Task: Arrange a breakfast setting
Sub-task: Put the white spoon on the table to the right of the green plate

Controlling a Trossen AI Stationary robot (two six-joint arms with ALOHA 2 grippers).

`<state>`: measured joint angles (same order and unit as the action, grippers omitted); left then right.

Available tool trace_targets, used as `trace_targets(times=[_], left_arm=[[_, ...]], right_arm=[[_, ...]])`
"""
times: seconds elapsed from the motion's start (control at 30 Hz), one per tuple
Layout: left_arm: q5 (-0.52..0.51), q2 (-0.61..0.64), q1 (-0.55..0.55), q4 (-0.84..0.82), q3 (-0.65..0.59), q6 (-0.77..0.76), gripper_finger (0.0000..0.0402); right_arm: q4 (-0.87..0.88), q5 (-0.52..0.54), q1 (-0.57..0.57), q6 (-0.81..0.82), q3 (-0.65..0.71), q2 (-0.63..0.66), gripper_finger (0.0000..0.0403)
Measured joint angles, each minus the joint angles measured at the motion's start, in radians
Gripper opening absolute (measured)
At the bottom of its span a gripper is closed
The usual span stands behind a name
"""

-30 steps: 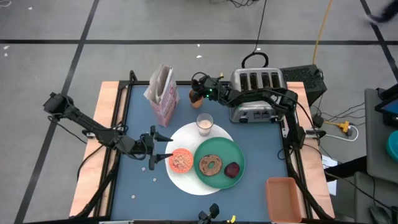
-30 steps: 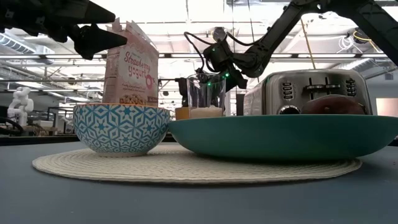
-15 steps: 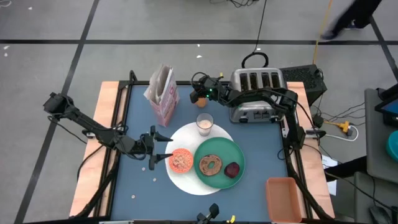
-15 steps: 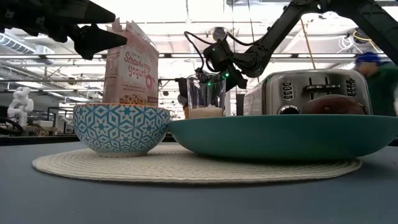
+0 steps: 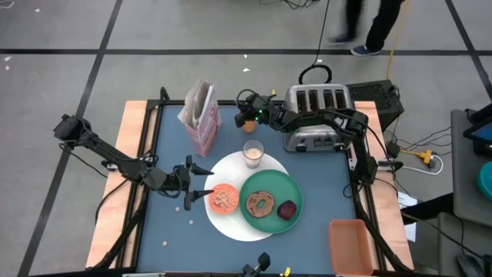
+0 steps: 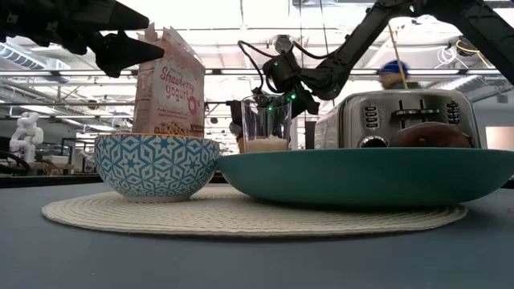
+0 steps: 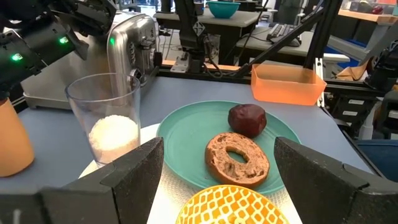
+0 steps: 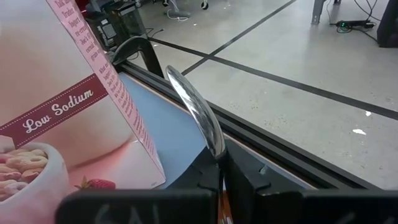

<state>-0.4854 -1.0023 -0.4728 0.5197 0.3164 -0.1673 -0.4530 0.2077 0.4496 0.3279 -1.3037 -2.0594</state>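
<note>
— What do we see from above?

— On the bench we see the large white round placemat near the centre; on it the small orange-patterned bowl sits at nine o'clock, the green plate at three, and the milk glass at twelve; the bagel and the dark-red fruit lie side by side on the green plate. The pink cereal box stands at eleven o'clock from the placemat; the left gripper hangs just beside the bowl, its fingers spread wide and empty; the right gripper is at the orange cup, beside the toaster.

— And level with the bench?

— We see the bowl, the glass behind it, and the toaster.

— The left wrist?

— The bagel, the fruit, the glass, the orange cup and the orange bin.

— The right wrist?

— We see the spoon clamped between narrowed fingers, standing beside the cereal box.
</note>
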Motion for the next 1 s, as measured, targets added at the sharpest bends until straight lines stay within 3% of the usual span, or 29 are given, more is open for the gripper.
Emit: trace_targets(times=[0.63,1.0], left_arm=[[0.0,0.0,-0.001,0.0,0.0,-0.009,0.0308],[0.0,0.0,-0.001,0.0,0.0,-0.021,0.0308]], right_arm=[[-0.037,0.003,-0.032,-0.026,0.0,0.01,0.0006],[-0.021,0.005,-0.03,-0.088,0.0,0.121,0.0006]])
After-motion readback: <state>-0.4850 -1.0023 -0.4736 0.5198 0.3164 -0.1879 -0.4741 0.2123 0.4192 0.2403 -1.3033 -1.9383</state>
